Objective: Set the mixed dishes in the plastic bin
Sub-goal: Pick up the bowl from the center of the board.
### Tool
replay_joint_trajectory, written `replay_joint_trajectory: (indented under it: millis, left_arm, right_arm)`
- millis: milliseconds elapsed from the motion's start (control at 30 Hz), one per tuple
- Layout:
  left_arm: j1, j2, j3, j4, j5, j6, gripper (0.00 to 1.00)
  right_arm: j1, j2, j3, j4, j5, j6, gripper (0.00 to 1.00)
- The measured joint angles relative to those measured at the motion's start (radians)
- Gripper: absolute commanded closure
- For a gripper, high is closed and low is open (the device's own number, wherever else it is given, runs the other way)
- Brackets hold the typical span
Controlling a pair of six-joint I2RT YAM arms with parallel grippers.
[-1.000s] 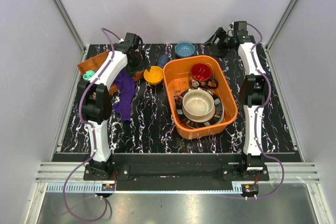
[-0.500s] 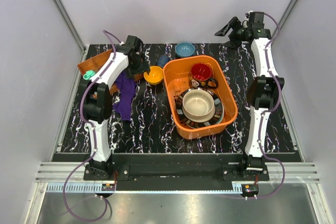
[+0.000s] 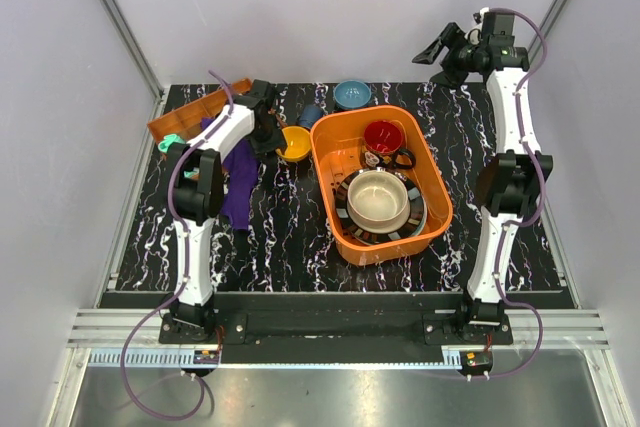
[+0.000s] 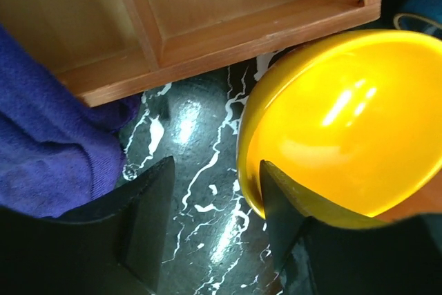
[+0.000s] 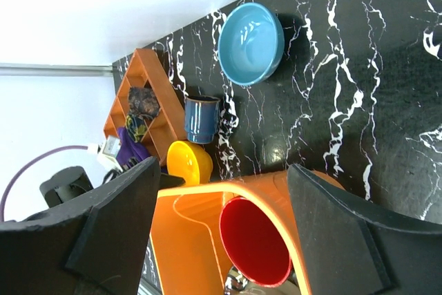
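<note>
Closed in on three sides by pale walls (image 3: 330,7), with aluminium posts (image 3: 118,22) slanting up the far corners. Below, a black table (image 3: 290,237) veined with white, edged along the near side by a metal rail (image 3: 330,332).

Right of centre on it, the plastic bin (image 3: 437,209), bright orange. Holds the dark striped-rim plate (image 3: 347,215) with the beige bowl (image 3: 378,197) on top, and the red mug (image 3: 383,136) at the far end.

At the far left, a wooden compartment tray (image 3: 190,112), with a purple cloth (image 3: 238,187) just beside it and a teal toy (image 3: 170,143) near its left end.

Outside the bin, just off its far-left corner, the orange-yellow bowl (image 3: 293,143). Behind that, a dark blue cup (image 3: 311,114) and the small blue bowl (image 3: 352,94).

Left gripper (image 4: 214,195) low at the orange-yellow bowl, jaws spread with the bowl's near rim between them; contact unclear. Right gripper (image 3: 432,52) raised above the far right corner, jaws wide apart, gripping nothing.
</note>
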Motion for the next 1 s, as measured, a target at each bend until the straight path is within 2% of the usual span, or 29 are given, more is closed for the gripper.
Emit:
replay_joint_trajectory:
  millis: [267, 333, 500, 767, 1000]
  left_arm:
    - [-0.002, 0.006, 0.027, 0.007, 0.002, -0.010, 0.58]
    - [-0.002, 0.006, 0.027, 0.008, 0.002, -0.011, 0.64]
    - [-0.002, 0.016, 0.028, 0.014, 0.005, -0.021, 0.73]
    - [-0.006, 0.031, 0.029, 0.030, 0.014, -0.033, 1.00]
    - [-0.006, 0.031, 0.032, 0.027, 0.016, -0.039, 1.00]
  right_arm:
    - [0.000, -0.015, -0.006, -0.060, 0.024, -0.040, 0.16]
    - [0.000, -0.021, -0.012, -0.076, 0.028, -0.049, 0.17]
    - [0.000, -0.060, -0.055, -0.121, 0.050, -0.076, 0.17]
    - [0.000, -0.160, -0.145, -0.172, 0.091, -0.120, 0.17]
    - [0.000, -0.223, -0.212, -0.180, 0.106, -0.131, 0.16]
